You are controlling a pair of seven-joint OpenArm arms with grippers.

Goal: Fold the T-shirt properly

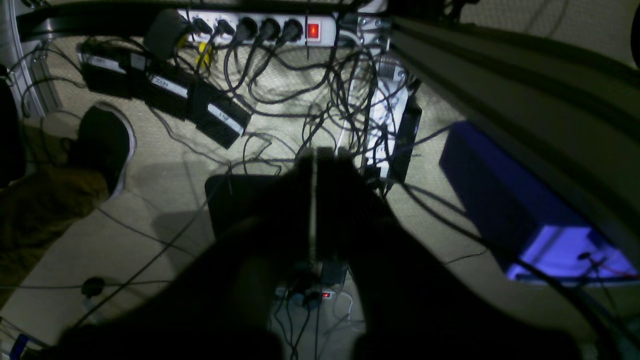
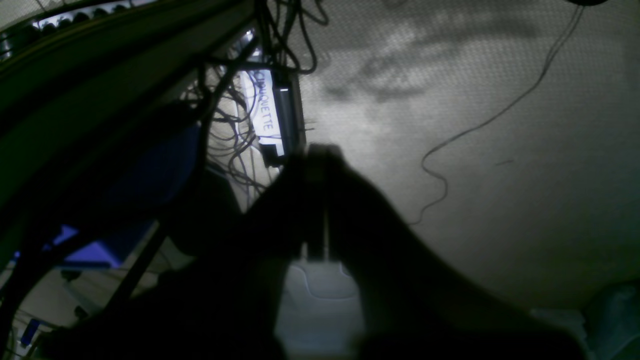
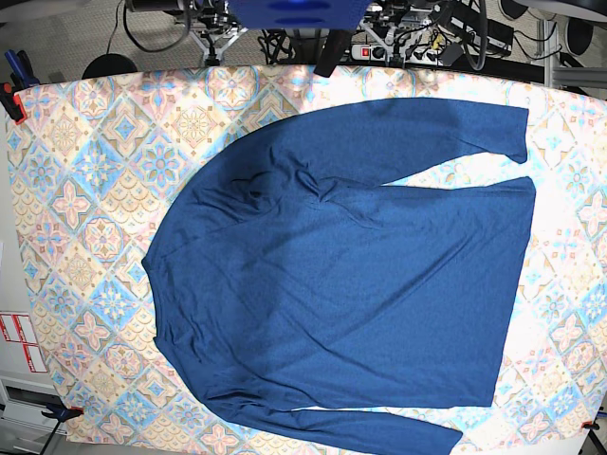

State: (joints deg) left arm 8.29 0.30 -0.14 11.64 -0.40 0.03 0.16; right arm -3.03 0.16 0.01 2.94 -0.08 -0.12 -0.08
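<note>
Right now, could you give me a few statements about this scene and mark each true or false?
1. The shirt lies spread flat on the patterned cloth. True.
2. The shirt is already folded in half. False: it is unfolded, both sleeves stretched out.
3. The left gripper is shut. True: its jaws meet, holding nothing.
4. The right gripper holds the shirt. False: it is shut on nothing, with the floor behind it.
5. The shirt has a large white print. False: it is plain blue.
</note>
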